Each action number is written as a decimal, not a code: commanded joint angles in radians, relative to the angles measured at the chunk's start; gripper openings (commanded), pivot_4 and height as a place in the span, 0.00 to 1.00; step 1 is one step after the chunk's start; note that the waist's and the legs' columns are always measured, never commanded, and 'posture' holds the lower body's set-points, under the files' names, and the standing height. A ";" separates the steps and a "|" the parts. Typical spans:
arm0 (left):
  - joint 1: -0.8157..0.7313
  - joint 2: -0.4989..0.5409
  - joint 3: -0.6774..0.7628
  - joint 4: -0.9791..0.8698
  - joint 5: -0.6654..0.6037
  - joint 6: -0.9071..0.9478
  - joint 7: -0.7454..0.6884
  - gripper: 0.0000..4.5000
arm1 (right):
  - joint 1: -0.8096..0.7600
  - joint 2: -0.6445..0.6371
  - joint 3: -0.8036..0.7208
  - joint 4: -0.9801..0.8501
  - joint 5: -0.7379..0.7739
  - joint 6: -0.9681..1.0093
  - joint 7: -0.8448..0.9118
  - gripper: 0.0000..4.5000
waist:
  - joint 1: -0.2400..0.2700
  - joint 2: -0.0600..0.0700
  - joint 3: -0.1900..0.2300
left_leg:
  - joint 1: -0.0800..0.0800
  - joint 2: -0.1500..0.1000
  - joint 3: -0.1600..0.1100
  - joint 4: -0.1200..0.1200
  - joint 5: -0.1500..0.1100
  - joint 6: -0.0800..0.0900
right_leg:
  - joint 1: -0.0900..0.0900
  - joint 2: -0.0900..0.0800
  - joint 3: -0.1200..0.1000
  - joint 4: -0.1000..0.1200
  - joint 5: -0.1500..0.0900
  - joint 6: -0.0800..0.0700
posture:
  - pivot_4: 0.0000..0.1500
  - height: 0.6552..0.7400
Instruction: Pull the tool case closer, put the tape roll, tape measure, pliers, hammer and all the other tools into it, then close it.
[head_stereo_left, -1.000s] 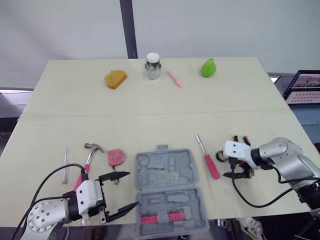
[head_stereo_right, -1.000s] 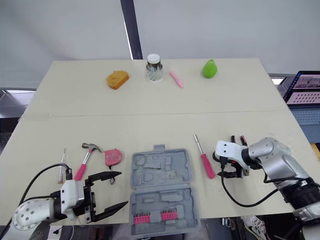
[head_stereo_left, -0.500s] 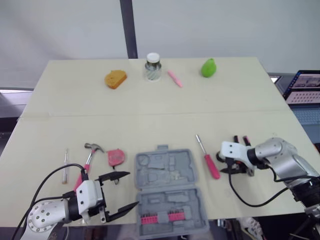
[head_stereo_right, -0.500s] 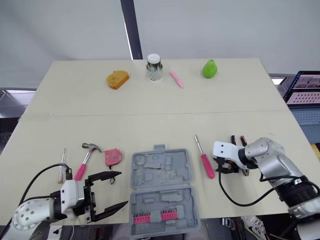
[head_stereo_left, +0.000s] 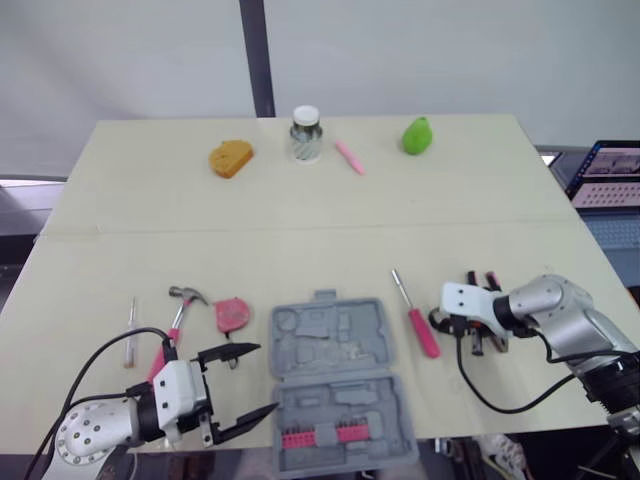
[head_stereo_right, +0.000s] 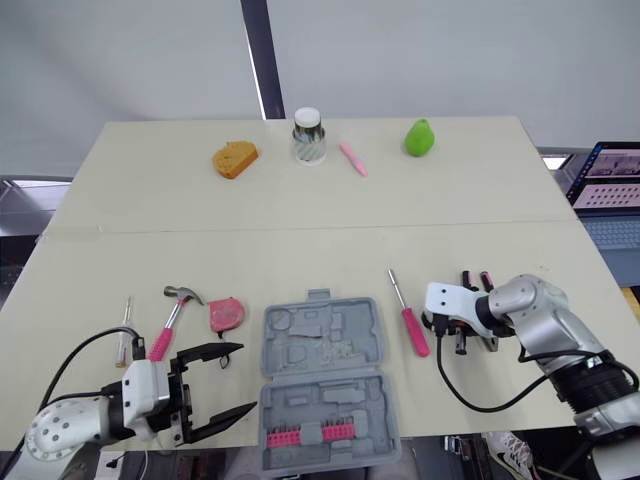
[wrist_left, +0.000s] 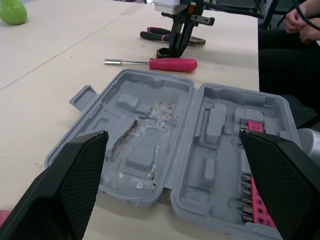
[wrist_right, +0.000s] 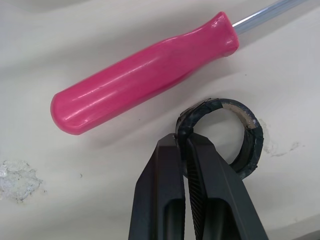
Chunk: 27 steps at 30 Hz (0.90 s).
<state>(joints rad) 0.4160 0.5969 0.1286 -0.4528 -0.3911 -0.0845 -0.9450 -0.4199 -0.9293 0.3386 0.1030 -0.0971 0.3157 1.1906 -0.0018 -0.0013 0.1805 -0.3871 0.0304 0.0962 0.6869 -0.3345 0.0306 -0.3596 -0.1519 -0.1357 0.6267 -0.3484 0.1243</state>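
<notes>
The grey tool case (head_stereo_left: 335, 375) lies open at the table's front edge, with pink bit holders in its near half. My left gripper (head_stereo_left: 265, 378) hovers open just left of it, nothing between its fingers. Right of the case lies a pink-handled screwdriver (head_stereo_left: 420, 325). Beside the screwdriver my right gripper (wrist_right: 186, 145) is shut on the wall of the black tape roll (wrist_right: 247, 142), which rests on the table. The pliers (head_stereo_left: 482, 283) lie just behind that gripper. The hammer (head_stereo_left: 180, 305) and the pink tape measure (head_stereo_left: 231, 315) sit left of the case.
A thin metal tool (head_stereo_left: 131, 330) lies at the far left. Along the table's back stand an orange object (head_stereo_left: 230, 157), a jar (head_stereo_left: 306, 135), a pink pen (head_stereo_left: 349, 157) and a green pear (head_stereo_left: 417, 135). A laptop (head_stereo_left: 610, 175) sits off the right edge. A person's hand (wrist_left: 300, 17) shows beyond the table.
My right gripper's fingers have closed from wide open onto the tape roll's wall. The left arm and the other tools have not moved.
</notes>
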 joint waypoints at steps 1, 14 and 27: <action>-0.029 -0.010 -0.011 0.014 -0.021 0.002 0.004 1.00 | -0.008 -0.033 -0.054 -0.059 0.013 0.026 0.013 0.01 | 0.000 0.000 0.000 | 0.000 0.000 0.000 0.000 0.000 0.000 | 0.000 0.000 0.000 0.000 0.000 0.000 | 1.00 0.47; -0.062 -0.003 0.050 0.034 -0.098 0.046 0.002 1.00 | -0.064 -0.067 -0.109 -0.439 0.186 0.345 0.082 0.01 | -0.003 0.001 0.000 | 0.000 0.001 -0.001 0.000 0.000 0.000 | 0.000 0.000 0.001 0.001 0.000 0.000 | 1.00 0.47; -0.019 -0.020 0.156 0.072 -0.112 0.063 0.042 1.00 | -0.167 0.192 0.011 -0.578 0.349 0.640 -0.055 0.01 | -0.003 0.001 0.000 | -0.001 0.000 -0.002 0.000 0.000 0.000 | 0.000 -0.001 0.001 0.001 0.000 0.000 | 1.00 0.47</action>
<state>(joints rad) 0.3844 0.5832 0.2607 -0.3692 -0.4827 -0.0206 -0.9102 -0.5689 -0.7446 0.3494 -0.4461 0.2352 0.9411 1.1610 -0.0048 0.0000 0.1809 -0.3882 0.0307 0.0941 0.6872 -0.3347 0.0304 -0.3599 -0.1524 -0.1344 0.6278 -0.3484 0.1241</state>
